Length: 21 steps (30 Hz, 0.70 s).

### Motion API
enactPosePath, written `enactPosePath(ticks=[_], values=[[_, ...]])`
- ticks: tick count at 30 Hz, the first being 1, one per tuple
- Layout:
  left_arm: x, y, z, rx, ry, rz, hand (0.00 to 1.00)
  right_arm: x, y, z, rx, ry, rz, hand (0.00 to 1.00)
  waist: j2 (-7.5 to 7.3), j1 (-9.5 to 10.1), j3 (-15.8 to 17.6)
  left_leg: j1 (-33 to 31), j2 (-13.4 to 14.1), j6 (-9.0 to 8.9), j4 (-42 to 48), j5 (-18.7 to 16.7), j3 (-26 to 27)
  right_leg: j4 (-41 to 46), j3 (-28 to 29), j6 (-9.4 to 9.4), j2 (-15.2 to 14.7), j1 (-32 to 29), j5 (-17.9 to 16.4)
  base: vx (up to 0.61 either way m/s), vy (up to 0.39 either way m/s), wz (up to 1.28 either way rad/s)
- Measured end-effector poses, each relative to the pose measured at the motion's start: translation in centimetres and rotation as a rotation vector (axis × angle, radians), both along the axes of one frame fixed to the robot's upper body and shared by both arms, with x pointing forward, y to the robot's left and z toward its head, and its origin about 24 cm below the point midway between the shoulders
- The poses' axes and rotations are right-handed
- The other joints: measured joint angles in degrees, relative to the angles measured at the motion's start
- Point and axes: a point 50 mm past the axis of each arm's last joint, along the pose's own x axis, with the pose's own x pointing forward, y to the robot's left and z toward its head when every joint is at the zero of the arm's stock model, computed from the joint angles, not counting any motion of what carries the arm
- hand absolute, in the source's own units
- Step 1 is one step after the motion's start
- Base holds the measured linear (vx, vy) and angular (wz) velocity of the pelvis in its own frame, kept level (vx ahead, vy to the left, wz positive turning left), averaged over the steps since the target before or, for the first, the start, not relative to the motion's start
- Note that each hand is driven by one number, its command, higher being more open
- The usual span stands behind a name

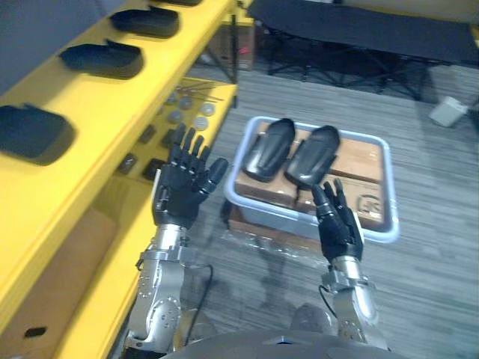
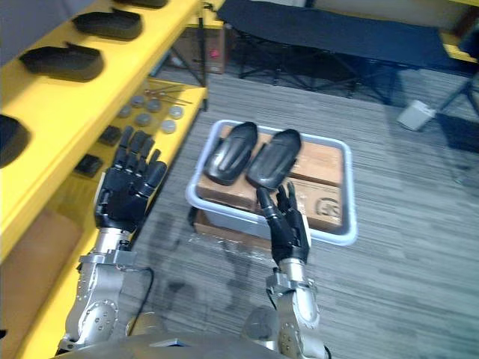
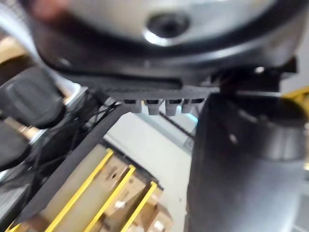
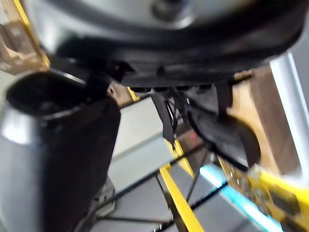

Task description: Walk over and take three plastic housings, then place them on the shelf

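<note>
1. Left eye view: the yellow shelf runs along my left. On its top I count four dark shells in a row: near housing, middle housing, far housing, and one more beyond it, cut off by the frame. Placing looks largely done to me, though I can't say which ones came from this run.
2. Straight ahead sits the grey bin, packed with cardboard boxes. Two more lie on them side by side: left spare housing and right spare housing. They're glossy black, long and rounded, narrowing at one end.
3. My left hand is up between shelf and bin, fingers spread wide, holding nothing. My right hand hangs over the bin's near rim, fingers straight, also empty.
4. Right eye view: same picture, with both hands bare and the spare pair untouched in the bin.
5. Left wrist view: nothing in the palm.
6. Right wrist view: nothing there either.
</note>
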Motion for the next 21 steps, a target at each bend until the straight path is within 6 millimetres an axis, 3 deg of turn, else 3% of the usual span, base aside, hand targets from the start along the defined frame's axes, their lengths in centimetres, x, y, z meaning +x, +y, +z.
enactPosePath(ticks=[1, 2, 3, 4, 5, 7, 9, 10, 11, 12, 16, 18, 21], values=[[0.1, -0.6, -0.2, -0.05, 0.025, -0.022, 1.0, -0.3, -1.0, -0.1, -0.027, 0.017, -0.017, 1.0, 0.0, -0.68, 0.3, -0.8, 0.3, 3.99, 0.0, 3.4, -0.8, -0.6, -0.3, -0.57, 0.9, -0.1, -0.3, -0.03, -0.404, -0.19], [0.1, -0.8, -0.3, -0.08, 0.038, -0.029, 1.0, -0.5, -1.5, -0.2, -0.046, 0.029, -0.022, 1.0, 0.02, -1.1, 0.4, -1.4, 0.3, 6.25, 0.5, 5.2, -0.8, -1.5, -0.8, -0.59, 1.1, 0.2, -0.3, 0.0, -0.358, -0.07], [0.2, -1.2, -0.8, -0.147, 0.063, -0.048, 1.0, -1.3, -2.5, -0.5, -0.076, 0.058, -0.042, 1.0, 0.32, -1.66, 0.5, -2.6, 0.4, 8.84, 1.5, 9.5, 0.1, -4.1, -2.0, -0.86, 1.5, 1.8, -0.4, 0.01, -0.303, 0.16], [0.3, -1.6, -1.3, -0.191, 0.084, -0.063, 1.0, -2.2, -3.3, -0.8, -0.101, 0.083, -0.062, 1.0, 0.78, -1.75, 0.8, -2.8, 0.3, 9.08, 2.0, 11.2, 1.0, -6.0, -3.1, -1.49, 1.7, 3.6, -0.2, -0.01, -0.24, 0.23], [0.0, -2.1, -1.9, -0.206, 0.104, -0.077, 1.0, -3.3, -4.3, -1.1, -0.117, 0.111, -0.084, 1.0, 1.36, -1.33, 0.9, -3.1, -1.3, 5.79, 4.3, 7.7, 0.8, -8.2, -3.7, -2.14, 1.3, 5.0, 0.2, -0.02, -0.111, 0.17], [-0.5, -2.4, -2.2, -0.212, 0.106, -0.094, 1.0, -4.1, -5.3, -1.2, -0.133, 0.128, -0.106, 1.0, 2.59, -1.11, 0.8, -3.5, -4.9, 5.82, 6.8, 2.2, 0.5, -9.9, -4.4, -2.45, 1.5, 6.1, 0.7, -0.02, -0.007, 0.1], [-1.2, -2.1, -2.6, -0.211, 0.114, -0.089, 1.0, -4.3, -5.6, -1.4, -0.142, 0.145, -0.107, 1.0, 3.28, 0.1, 0.5, -3.3, -10.3, 6.07, 5.1, -4.0, -0.1, -12.4, -4.4, -2.47, 2.1, 6.2, 2.4, -0.02, 0.047, 0.04], [-1.3, -1.9, -2.8, -0.21, 0.116, -0.085, 1.0, -4.3, -5.5, -1.5, -0.141, 0.145, -0.105, 1.0, 3.27, 0.51, 0.5, -2.8, -11.2, 6.31, 3.6, -4.3, 0.0, -12.8, -4.4, -2.35, 2.2, 6.1, 2.8, -0.01, 0.092, 0.0], [-1.7, -1.4, -3.1, -0.204, 0.125, -0.069, 1.0, -4.1, -5.3, -1.4, -0.138, 0.14, -0.104, 1.0, 3.15, 1.17, 0.5, -0.6, -12.6, 5.68, -1.3, -4.4, -0.1, -13.6, -4.4, -1.86, 2.1, 6.1, 3.8, 0.0, 0.07, 0.03], [-2.1, -0.8, -3.4, -0.197, 0.135, -0.051, 1.0, -3.9, -5.0, -1.5, -0.138, 0.141, -0.108, 1.0, 3.0, 2.0, 0.4, 1.0, -14.4, 4.27, -5.3, -2.0, 0.2, -14.7, -4.4, -1.26, 1.6, 6.2, 5.3, -0.01, 0.105, 0.05], [-2.3, 0.3, -3.5, -0.162, 0.116, -0.037, 1.0, -2.8, -2.8, -1.7, -0.124, 0.159, -0.151, 1.0, 1.2, 3.99, 0.3, 1.8, -17.7, 5.72, -8.2, -0.4, 0.3, -18.9, -4.8, 0.31, -0.5, 7.2, 8.9, -0.02, 0.142, 0.07], [-2.1, 0.6, -3.3, -0.148, 0.1, -0.037, 1.0, -2.0, -1.8, -1.6, -0.144, 0.162, -0.161, 1.0, -0.18, 4.48, 0.6, 1.4, -18.5, 6.54, -7.0, -2.3, 0.4, -18.4, -4.6, -0.09, -1.3, 7.0, 9.7, -0.04, 0.137, -0.09], [-1.7, 0.5, -2.9, -0.12, 0.074, -0.061, 1.0, -0.7, -1.2, -2.0, -0.114, 0.19, -0.214, 1.0, -1.84, 5.16, 0.4, 0.5, -19.3, 8.11, -5.1, -4.9, -0.6, -13.9, -4.2, -2.2, -2.4, 4.1, 12.4, -0.06, 0.151, -0.27]])
